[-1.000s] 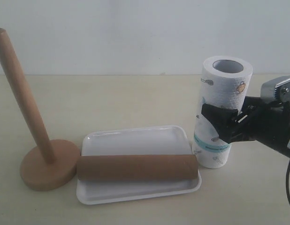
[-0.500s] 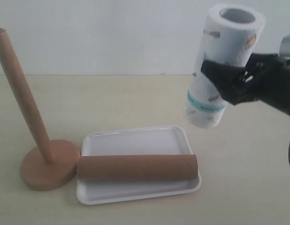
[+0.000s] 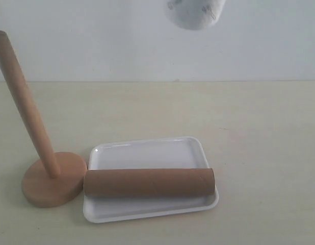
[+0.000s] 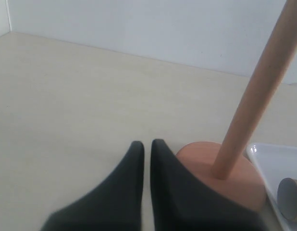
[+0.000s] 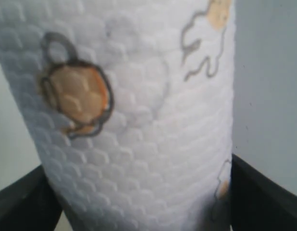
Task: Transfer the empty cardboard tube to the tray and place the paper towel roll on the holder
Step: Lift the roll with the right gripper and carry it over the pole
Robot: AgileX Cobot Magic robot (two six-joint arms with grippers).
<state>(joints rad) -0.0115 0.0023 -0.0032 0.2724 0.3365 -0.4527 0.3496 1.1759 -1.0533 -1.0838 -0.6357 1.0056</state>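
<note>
The brown cardboard tube (image 3: 149,182) lies lengthwise across the front of the white tray (image 3: 147,153). To the tray's left stands the wooden holder (image 3: 48,185), its post (image 3: 25,102) bare. High at the top edge of the exterior view only the lower end of the paper towel roll (image 3: 194,13) shows. In the right wrist view the roll (image 5: 139,96) fills the frame, and my right gripper (image 5: 143,197) is shut on it, one dark finger (image 5: 266,197) on each side. My left gripper (image 4: 147,145) is shut and empty, above the table, short of the holder and to its left.
A pale wall runs behind the beige table (image 3: 259,143). In the left wrist view the tube's open end (image 4: 290,197) and a corner of the tray (image 4: 266,156) lie just past the holder.
The roll has risen from the table right of the tray, tilting and moving up and left until it is nearly out of the top of the view. The right arm has left the frame.
</note>
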